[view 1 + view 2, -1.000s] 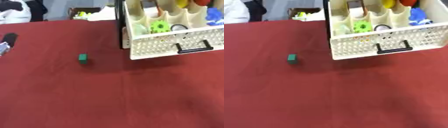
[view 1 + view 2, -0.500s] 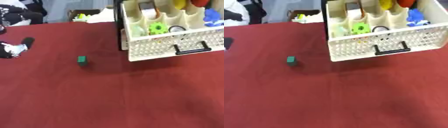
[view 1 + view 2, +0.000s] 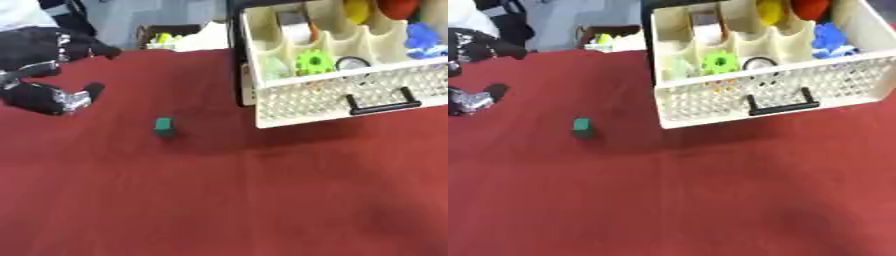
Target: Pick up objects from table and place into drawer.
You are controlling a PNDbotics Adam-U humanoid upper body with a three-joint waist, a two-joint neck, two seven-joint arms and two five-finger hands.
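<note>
Left eye view: no brand, label or writing can be read on anything here. The left hand (image 3: 48,75) comes in at the upper left, black with silver joints, its fingers spread apart and gripping nothing. 1 small green block (image 3: 164,126) stands on the red table (image 3: 227,200), to the right of that hand and slightly nearer the camera, clearly apart from it and untouched. Farther right, the white drawer (image 3: 332,100) stands pulled open, with a perforated front and a black handle (image 3: 382,102). Its compartments hold a green gear (image 3: 313,62), a blue object (image 3: 423,36), and yellow and red pieces at the back that are too blurred to identify. The block lies left of the drawer's front corner, outside it.

Right eye view: again nothing legible. Only part of the left hand shows at the left edge, with a dark fingertip (image 3: 496,90) pointing toward the block, which sits between hand and drawer, nearer the drawer. The right hand appears in neither view.
</note>
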